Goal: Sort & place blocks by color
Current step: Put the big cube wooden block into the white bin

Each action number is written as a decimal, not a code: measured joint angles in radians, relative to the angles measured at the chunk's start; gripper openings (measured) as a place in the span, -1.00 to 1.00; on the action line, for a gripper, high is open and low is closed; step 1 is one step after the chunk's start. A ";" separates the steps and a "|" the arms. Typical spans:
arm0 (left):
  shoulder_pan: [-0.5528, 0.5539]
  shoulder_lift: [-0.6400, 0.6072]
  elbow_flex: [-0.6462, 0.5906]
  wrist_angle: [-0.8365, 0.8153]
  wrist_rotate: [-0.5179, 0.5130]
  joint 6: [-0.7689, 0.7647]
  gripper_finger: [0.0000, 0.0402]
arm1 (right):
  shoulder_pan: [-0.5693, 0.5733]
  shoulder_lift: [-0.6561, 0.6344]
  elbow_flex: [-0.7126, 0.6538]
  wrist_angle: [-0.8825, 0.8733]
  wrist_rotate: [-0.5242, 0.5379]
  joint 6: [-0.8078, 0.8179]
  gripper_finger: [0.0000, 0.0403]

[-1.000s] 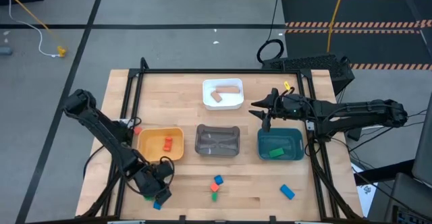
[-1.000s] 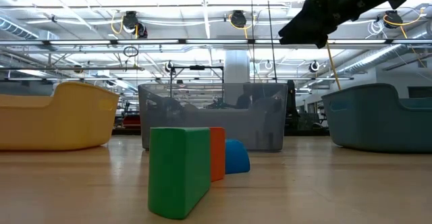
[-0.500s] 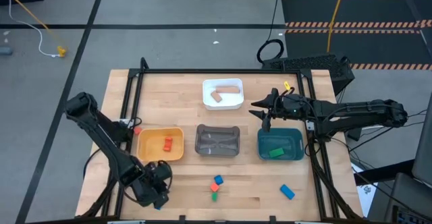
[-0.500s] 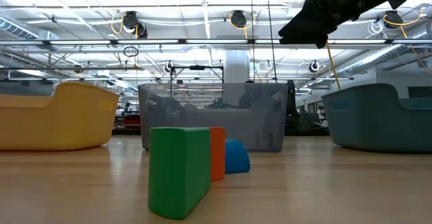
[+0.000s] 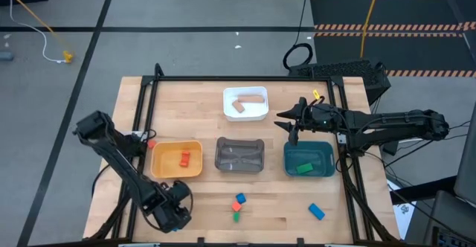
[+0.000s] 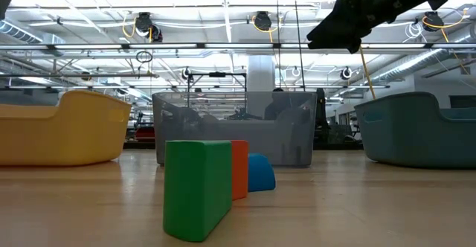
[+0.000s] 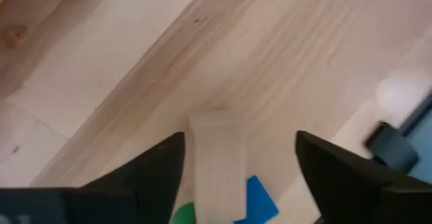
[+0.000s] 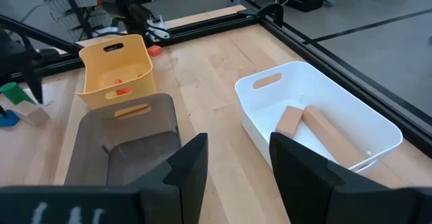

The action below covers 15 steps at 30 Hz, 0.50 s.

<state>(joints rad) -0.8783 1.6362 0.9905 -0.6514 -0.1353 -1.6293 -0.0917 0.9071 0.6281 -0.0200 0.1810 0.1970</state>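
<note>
Blocks (image 5: 238, 207) partly sorted: several binned, eight or so loose on table (image 5: 201, 106); left gripper (image 7: 239, 177) open, empty over three; right gripper (image 8: 236, 166) part-open, empty.

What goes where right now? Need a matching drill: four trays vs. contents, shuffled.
Trays:
1. white tray
2. yellow tray
3. grey tray
4. teal tray

Contents:
A. one green block
B. nothing visible inside
C. two tan wood blocks
D. one red-orange block

Pairs: 1-C, 2-D, 3-B, 4-A
</note>
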 joint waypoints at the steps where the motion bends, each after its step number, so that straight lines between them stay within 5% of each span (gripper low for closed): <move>1: 0.001 0.005 0.000 0.000 0.004 0.000 0.49 | 0.000 0.000 0.000 0.000 0.000 0.000 -0.25; 7: -0.004 0.008 0.000 -0.027 0.007 -0.022 0.65 | 0.000 0.000 0.000 0.000 0.000 0.000 -0.25; 15: -0.034 0.033 0.000 -0.026 0.014 -0.102 0.45 | 0.000 0.000 0.000 0.000 0.000 0.000 -0.25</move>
<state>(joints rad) -0.9118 1.6694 0.9905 -0.6775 -0.1212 -1.7311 -0.0917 0.9070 0.6281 -0.0200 0.1810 0.1970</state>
